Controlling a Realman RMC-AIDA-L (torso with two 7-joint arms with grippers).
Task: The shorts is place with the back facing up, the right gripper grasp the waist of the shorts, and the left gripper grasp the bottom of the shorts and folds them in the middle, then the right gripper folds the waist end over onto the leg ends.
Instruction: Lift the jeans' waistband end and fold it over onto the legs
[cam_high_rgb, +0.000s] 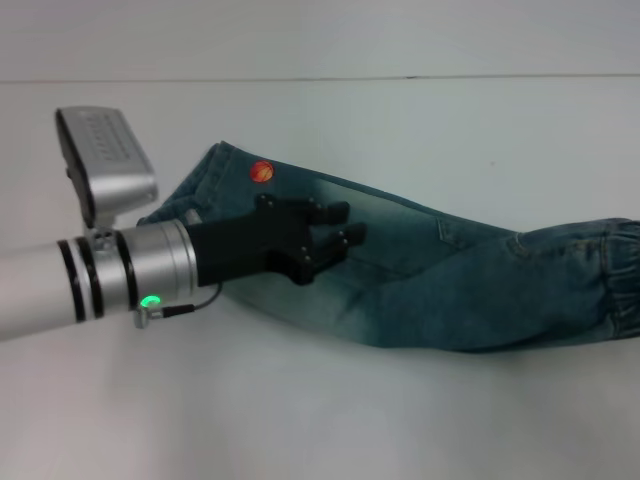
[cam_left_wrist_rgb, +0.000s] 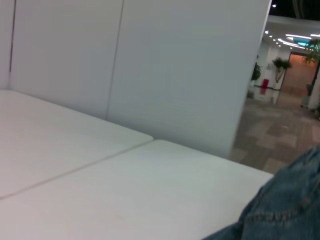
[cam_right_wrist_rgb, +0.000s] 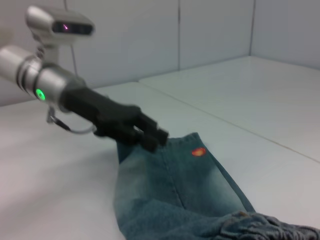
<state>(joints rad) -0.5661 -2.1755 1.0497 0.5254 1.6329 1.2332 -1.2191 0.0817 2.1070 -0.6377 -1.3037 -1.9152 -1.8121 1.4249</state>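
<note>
The blue denim shorts (cam_high_rgb: 440, 280) lie folded lengthwise on the white table (cam_high_rgb: 320, 420). Their leg ends (cam_high_rgb: 215, 175), marked with a red patch (cam_high_rgb: 262, 171), point left, and the gathered waist (cam_high_rgb: 615, 270) is held up at the right edge. My left gripper (cam_high_rgb: 347, 224) reaches in from the left and hovers over the leg half. It is open, with nothing between its black fingers (cam_high_rgb: 340, 210). The right wrist view shows the same left gripper (cam_right_wrist_rgb: 156, 134) above the shorts (cam_right_wrist_rgb: 170, 190), the red patch (cam_right_wrist_rgb: 198, 151), and the waist (cam_right_wrist_rgb: 270, 225) close to the camera. My right gripper is out of view.
White wall panels (cam_right_wrist_rgb: 215, 30) stand behind the table. The left wrist view shows bare table (cam_left_wrist_rgb: 125, 190), a corner of denim (cam_left_wrist_rgb: 285, 210) and a hallway beyond the table's edge.
</note>
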